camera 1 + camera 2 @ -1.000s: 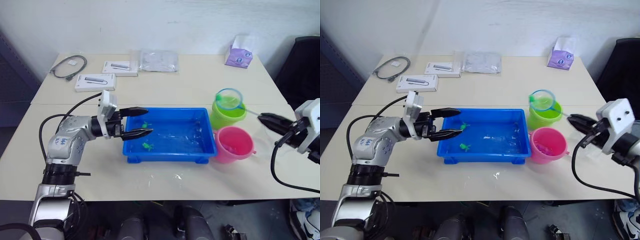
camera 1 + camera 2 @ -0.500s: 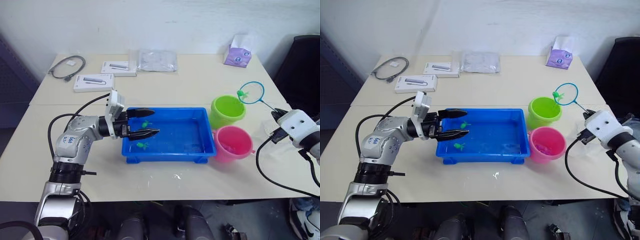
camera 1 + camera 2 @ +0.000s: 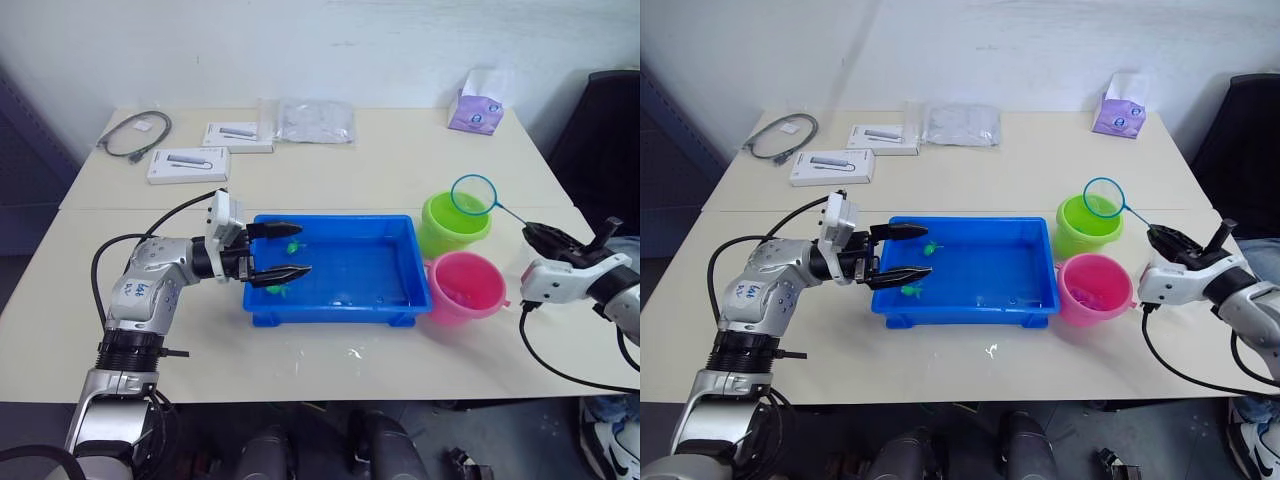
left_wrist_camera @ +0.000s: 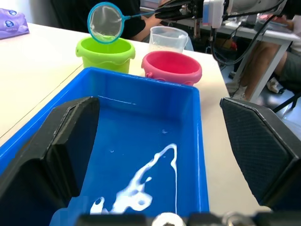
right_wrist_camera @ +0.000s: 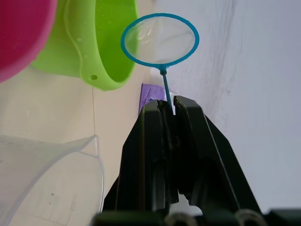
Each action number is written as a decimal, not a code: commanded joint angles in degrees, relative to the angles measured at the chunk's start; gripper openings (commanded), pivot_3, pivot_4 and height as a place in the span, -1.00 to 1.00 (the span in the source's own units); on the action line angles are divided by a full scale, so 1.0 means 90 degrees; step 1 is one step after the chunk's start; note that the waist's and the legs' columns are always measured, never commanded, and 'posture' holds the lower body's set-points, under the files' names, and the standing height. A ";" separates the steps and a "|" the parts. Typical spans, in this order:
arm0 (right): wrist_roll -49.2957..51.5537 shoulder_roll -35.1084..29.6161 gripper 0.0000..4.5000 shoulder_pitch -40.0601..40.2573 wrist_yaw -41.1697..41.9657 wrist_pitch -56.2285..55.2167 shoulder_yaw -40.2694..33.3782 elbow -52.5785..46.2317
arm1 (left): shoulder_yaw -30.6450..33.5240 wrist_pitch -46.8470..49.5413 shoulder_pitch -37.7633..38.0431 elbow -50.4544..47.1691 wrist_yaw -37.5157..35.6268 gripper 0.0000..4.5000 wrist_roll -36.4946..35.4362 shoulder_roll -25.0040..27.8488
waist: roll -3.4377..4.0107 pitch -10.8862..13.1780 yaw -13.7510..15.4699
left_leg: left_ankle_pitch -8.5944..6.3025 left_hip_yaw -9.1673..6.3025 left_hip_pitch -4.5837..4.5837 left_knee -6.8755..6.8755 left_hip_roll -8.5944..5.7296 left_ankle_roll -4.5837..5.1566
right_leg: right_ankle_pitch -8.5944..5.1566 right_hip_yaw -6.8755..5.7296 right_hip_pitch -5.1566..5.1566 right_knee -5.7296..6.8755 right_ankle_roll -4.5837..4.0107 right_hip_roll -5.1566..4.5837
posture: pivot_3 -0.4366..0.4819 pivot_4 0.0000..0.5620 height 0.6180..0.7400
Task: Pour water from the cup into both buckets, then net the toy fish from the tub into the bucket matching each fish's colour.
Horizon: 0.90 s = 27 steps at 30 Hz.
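Note:
The blue tub (image 3: 335, 311) holds water and two green toy fish (image 3: 293, 246) (image 3: 272, 290) near its left end. My left gripper (image 3: 303, 248) is open over that end, the farther fish showing between its fingers. Right of the tub stand the green bucket (image 3: 455, 225) and the pink bucket (image 3: 465, 288). My right gripper (image 3: 537, 235) is shut on the net's thin handle. The net (image 3: 473, 195) hovers over the green bucket's far right rim, its mesh empty (image 5: 160, 40). The clear cup (image 4: 168, 37) stands to the right of the pink bucket, beside my right gripper.
At the back of the table lie two white boxes (image 3: 190, 165) (image 3: 240, 135), a plastic bag (image 3: 317, 120), a grey cable (image 3: 135, 132) and a purple tissue pack (image 3: 475, 103). A black chair (image 3: 605, 130) stands at the right. Small water drops (image 3: 355, 352) lie before the tub.
The net rose from the green bucket to the right with something green at its ring, then came back over the bucket's rim empty. My left gripper stayed open over the tub's left end.

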 commanded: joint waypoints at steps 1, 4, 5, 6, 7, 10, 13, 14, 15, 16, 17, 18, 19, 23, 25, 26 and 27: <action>0.2447 0.0197 -1.00 -0.0059 0.1354 0.0553 -0.0106 -0.1052 | 0.0454 -0.0467 0.0167 0.0212 -0.0073 0.96 0.0027 0.0308 | 0.0000 0.0000 -0.0041 | 0.0000 0.0000 0.0002 -0.0002 0.0001 -0.0001 | 0.0000 0.0002 0.0000 0.0001 0.0000 0.0000 | -0.05 -0.47 1.00; 0.4078 0.0276 -1.00 0.0086 0.2474 0.2105 0.0220 -0.2359 | 0.0632 -0.0643 0.0385 0.0359 -0.0188 0.96 0.0024 0.0620 | 0.0001 0.0000 -0.0100 | 0.0002 -0.0006 0.0007 -0.0008 0.0011 -0.0006 | -0.0002 -0.0001 0.0001 0.0002 -0.0004 -0.0001 | -0.05 -0.47 1.00; 0.4533 0.0253 -1.00 0.0054 0.2841 0.2700 0.0441 -0.2849 | 0.0707 -0.0695 0.0471 0.0409 -0.0239 0.96 0.0037 0.0780 | 0.0001 0.0000 -0.0106 | 0.0002 -0.0012 0.0005 -0.0007 0.0011 -0.0006 | -0.0003 -0.0003 0.0001 0.0002 -0.0006 -0.0002 | -0.05 -0.47 1.00; 0.4818 0.0234 -1.00 0.0020 0.3090 0.3129 0.0572 -0.3185 | 0.0753 -0.0729 0.0522 0.0444 -0.0272 0.96 0.0043 0.0887 | 0.0000 0.0000 -0.0114 | 0.0002 -0.0014 0.0005 -0.0007 0.0011 -0.0006 | -0.0003 -0.0004 0.0002 0.0004 -0.0006 -0.0007 | -0.05 -0.47 1.00; 0.5012 0.0212 -1.00 -0.0028 0.3268 0.3563 0.0690 -0.3472 | 0.0794 -0.0781 0.0558 0.0502 -0.0305 0.96 0.0050 0.0984 | 0.0000 0.0001 -0.0114 | 0.0002 -0.0018 0.0005 -0.0007 0.0012 -0.0006 | -0.0003 -0.0008 0.0003 0.0003 -0.0007 -0.0010 | -0.05 -0.47 1.00; 0.5289 0.0317 -1.00 -0.0436 0.3518 0.4964 0.1263 -0.4121 | 0.0953 -0.1003 0.0782 0.0636 -0.0358 0.96 0.0119 0.1251 | 0.0000 0.0001 -0.0114 | -0.0005 -0.0025 0.0001 -0.0002 0.0005 0.0007 | -0.0003 -0.0017 0.0004 0.0004 -0.0007 -0.0028 | -0.05 -0.47 1.00; 0.5167 0.0520 -1.00 -0.0810 0.3649 0.5689 0.1712 -0.4364 | 0.1092 -0.1067 0.1073 0.0558 -0.0335 0.96 0.0085 0.1375 | 0.0000 0.0001 -0.0083 | -0.0011 -0.0028 -0.0001 -0.0002 -0.0003 0.0018 | -0.0004 -0.0031 0.0004 0.0000 -0.0007 -0.0051 | -0.05 -0.47 1.00; 0.5135 0.0582 -1.00 -0.0891 0.3669 0.5907 0.1802 -0.4417 | 0.1146 -0.1062 0.1168 0.0533 -0.0295 0.96 0.0076 0.1393 | 0.0000 0.0001 -0.0054 | -0.0014 -0.0028 -0.0003 -0.0002 -0.0008 0.0022 | -0.0004 -0.0033 0.0002 0.0001 -0.0007 -0.0058 | -0.05 -0.47 1.00; 0.5113 0.0633 -1.00 -0.0947 0.3653 0.6145 0.1852 -0.4462 | 0.1185 -0.1074 0.1234 0.0527 -0.0265 0.96 0.0082 0.1408 | 0.0000 0.0001 -0.0030 | -0.0015 -0.0028 -0.0008 -0.0002 -0.0012 0.0024 | -0.0004 -0.0036 -0.0002 0.0000 -0.0007 -0.0064 | -0.05 -0.47 1.00; 0.5026 0.0685 -1.00 -0.1005 0.3682 0.6268 0.1954 -0.4496 | 0.1226 -0.1001 0.1354 0.0445 -0.0255 0.96 0.0048 0.1442 | 0.0000 0.0001 -0.0009 | -0.0016 -0.0028 -0.0009 -0.0002 -0.0012 0.0027 | -0.0004 -0.0038 -0.0002 -0.0002 -0.0007 -0.0065 | -0.05 -0.47 1.00; 0.4983 0.0740 -1.00 -0.1048 0.3656 0.6522 0.2037 -0.4540 | 0.1258 -0.0938 0.1463 0.0343 -0.0236 0.96 0.0017 0.1468 | 0.0000 0.0001 0.0010 | -0.0018 -0.0028 -0.0012 0.0000 -0.0015 0.0031 | -0.0003 -0.0040 -0.0003 -0.0003 -0.0007 -0.0067 | -0.05 -0.47 1.00; 0.4950 0.0792 -1.00 -0.1074 0.3624 0.6717 0.2103 -0.4579 | 0.1279 -0.0882 0.1547 0.0255 -0.0217 0.96 -0.0008 0.1485 | -0.0001 0.0001 0.0022 | -0.0019 -0.0028 -0.0015 0.0000 -0.0018 0.0032 | -0.0003 -0.0043 -0.0005 -0.0002 -0.0007 -0.0071 | -0.05 -0.47 1.00; 0.4978 0.0824 -1.00 -0.1111 0.3664 0.6956 0.2194 -0.4617 | 0.1282 -0.0766 0.1621 0.0160 -0.0201 0.96 -0.0041 0.1511 | -0.0001 0.0001 0.0026 | -0.0020 -0.0029 -0.0018 0.0000 -0.0018 0.0033 | -0.0003 -0.0046 -0.0005 -0.0003 -0.0007 -0.0072 | -0.05 -0.47 1.00; 0.4952 0.1102 -1.00 -0.1244 0.3534 0.7752 0.2348 -0.4631 | 0.1285 -0.0507 0.1718 -0.0064 -0.0118 0.96 -0.0096 0.1536 | -0.0001 0.0000 0.0025 | -0.0020 -0.0031 -0.0028 0.0003 -0.0018 0.0034 | -0.0003 -0.0052 -0.0013 -0.0004 -0.0006 -0.0074 | -0.05 -0.47 1.00; 0.4731 0.1241 -1.00 -0.1439 0.3480 0.7981 0.2528 -0.4408 | 0.1263 -0.0476 0.1718 -0.0151 -0.0074 0.96 -0.0066 0.1516 | -0.0001 0.0000 0.0006 | -0.0020 -0.0031 -0.0028 0.0002 -0.0018 0.0033 | -0.0003 -0.0051 -0.0014 -0.0002 -0.0006 -0.0074 | -0.05 -0.47 1.00; 0.4536 0.1244 -1.00 -0.1545 0.3495 0.8028 0.2680 -0.4272 | 0.1252 -0.0452 0.1718 -0.0190 -0.0052 0.96 -0.0059 0.1503 | -0.0001 0.0000 0.0000 | -0.0020 -0.0031 -0.0029 0.0002 -0.0019 0.0033 | -0.0003 -0.0051 -0.0016 -0.0002 -0.0006 -0.0073 | -0.05 -0.47 1.00; 0.4351 0.1236 -1.00 -0.1648 0.3540 0.8010 0.2824 -0.4137 | 0.1240 -0.0430 0.1717 -0.0227 -0.0026 0.96 -0.0055 0.1490 | -0.0001 0.0000 -0.0008 | -0.0020 -0.0030 -0.0029 0.0002 -0.0019 0.0033 | -0.0003 -0.0051 -0.0017 0.0000 -0.0007 -0.0072 | -0.05 -0.47 1.00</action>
